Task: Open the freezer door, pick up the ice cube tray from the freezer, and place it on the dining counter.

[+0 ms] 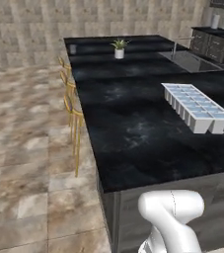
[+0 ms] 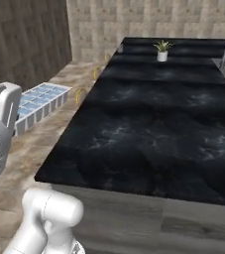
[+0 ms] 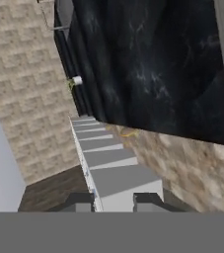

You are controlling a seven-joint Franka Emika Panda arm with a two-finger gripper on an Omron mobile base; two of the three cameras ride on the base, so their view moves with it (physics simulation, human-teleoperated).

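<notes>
Carrying the ice cube tray (image 1: 197, 112) level matters most now: the gripper (image 3: 113, 200) is clamped on the tray's near rim, with the tray held in the air and stretching away from the fingers. In the right base view the tray hangs beside the dining counter (image 2: 153, 129), over the floor, not above the slab. Swing it well over the black top, lower it flat, then let go.

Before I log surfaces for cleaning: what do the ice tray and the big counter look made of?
The ice cube tray looks like matte white plastic, with pale blue cells. The dining counter looks like polished black marble, going by its whitish veins and soft sheen.
</notes>
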